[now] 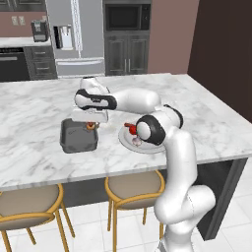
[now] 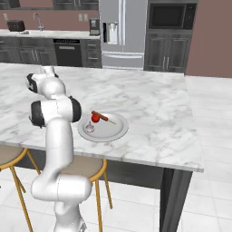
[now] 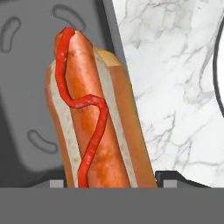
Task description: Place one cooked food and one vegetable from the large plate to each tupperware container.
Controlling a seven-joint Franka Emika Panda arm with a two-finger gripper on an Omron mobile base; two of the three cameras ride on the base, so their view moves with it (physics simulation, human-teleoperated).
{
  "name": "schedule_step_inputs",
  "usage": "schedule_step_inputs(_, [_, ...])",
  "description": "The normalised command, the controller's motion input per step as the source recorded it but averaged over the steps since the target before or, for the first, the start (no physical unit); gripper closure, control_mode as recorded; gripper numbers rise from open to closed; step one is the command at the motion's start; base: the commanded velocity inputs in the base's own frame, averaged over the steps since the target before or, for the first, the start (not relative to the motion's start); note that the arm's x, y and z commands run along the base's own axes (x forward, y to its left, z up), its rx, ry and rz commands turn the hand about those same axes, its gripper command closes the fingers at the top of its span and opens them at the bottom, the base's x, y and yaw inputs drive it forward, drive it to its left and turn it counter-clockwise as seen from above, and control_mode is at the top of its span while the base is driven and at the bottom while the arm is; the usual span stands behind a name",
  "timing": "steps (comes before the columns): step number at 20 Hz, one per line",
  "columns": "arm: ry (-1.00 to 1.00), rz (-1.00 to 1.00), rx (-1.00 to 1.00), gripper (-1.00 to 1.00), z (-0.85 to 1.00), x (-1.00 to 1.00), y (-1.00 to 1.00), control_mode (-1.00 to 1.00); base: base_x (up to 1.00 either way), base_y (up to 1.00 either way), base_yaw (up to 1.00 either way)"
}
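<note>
Hot dog [image 3: 94,113]: sausage in a bun with a red ketchup squiggle, clamped between the two dark finger tips, rising straight out from the gripper in the hand view; in the left base view a small orange-brown bit under the hand, above the tub's right rim.
Gripper [image 1: 90,126]: partly open, jaws closed on the hot dog; hanging over the right edge of the tub.
Tupperware container [image 1: 78,136]: grey rectangular tub, near the front edge of the marble counter, left of the plate; in the hand view its grey floor lies behind the hot dog, with the rim running along the bun's right side.
Large plate [image 2: 113,131]: round, pale, near the counter's front edge, just right of the tub and apart from it; partly hidden by the arm's elbow in the left base view.
On the plate: a red tomato [image 2: 95,118], a brown stick-shaped food [image 2: 100,116] touching it, a small pale pinkish item [image 2: 90,128] toward the front rim.
Counter [image 2: 154,104]: white marble island, two stools tucked under the front edge.
</note>
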Motion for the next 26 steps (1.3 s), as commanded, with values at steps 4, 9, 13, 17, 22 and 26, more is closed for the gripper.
schedule_step_inputs(4, [0.11,0.0,-0.04,1.0,-0.33,0.33,0.05,-1.0,0.0,0.0,0.0])
schedule_step_inputs(9, [0.04,0.0,-0.01,1.0,-0.35,0.11,0.0,-1.0,0.0,0.0,0.0])
schedule_step_inputs(13, [0.0,0.0,-0.06,1.0,-0.23,0.0,0.0,-1.0,0.0,0.0,0.0])
schedule_step_inputs(17, [-0.02,0.0,-0.06,1.0,-0.16,0.06,0.0,-1.0,0.0,0.0,0.0])
schedule_step_inputs(22, [-0.13,0.01,0.0,1.0,-0.15,0.19,0.0,-1.0,0.0,0.0,0.0])
schedule_step_inputs(26, [-0.02,0.0,0.0,1.0,-0.21,0.08,0.0,-1.0,0.0,0.0,0.0])
